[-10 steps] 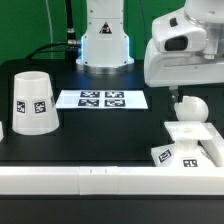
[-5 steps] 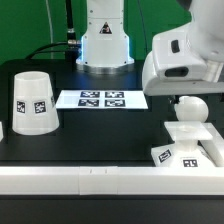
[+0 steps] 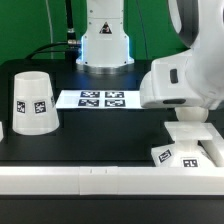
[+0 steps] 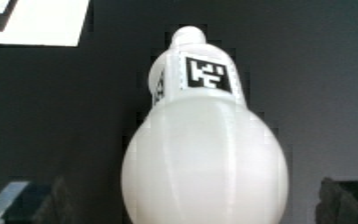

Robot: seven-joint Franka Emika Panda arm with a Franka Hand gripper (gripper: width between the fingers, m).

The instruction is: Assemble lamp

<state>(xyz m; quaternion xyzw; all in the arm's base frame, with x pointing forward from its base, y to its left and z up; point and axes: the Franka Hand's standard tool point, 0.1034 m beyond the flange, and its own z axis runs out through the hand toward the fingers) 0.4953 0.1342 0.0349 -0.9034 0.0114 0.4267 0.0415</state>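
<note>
The lamp's white round bulb (image 4: 202,140) fills the wrist view, a tag on its narrow neck (image 4: 208,75). My gripper (image 4: 202,205) is open, with one dark finger (image 4: 30,200) on each side of the bulb and a gap at both. In the exterior view my gripper (image 3: 188,108) is low over the bulb behind the square stepped base (image 3: 192,142) at the exterior view's right, and the hand hides only part of the bulb. The tapered shade (image 3: 32,102) stands mouth down at the exterior view's left, far from the gripper.
The marker board (image 3: 102,99) lies flat in the middle of the black table. A white wall (image 3: 90,181) runs along the near edge. The robot's white body (image 3: 104,35) stands behind the board.
The hand has come down and moved toward the exterior view's left over the bulb behind the base, and now partly covers it. The shade and base have not moved.
</note>
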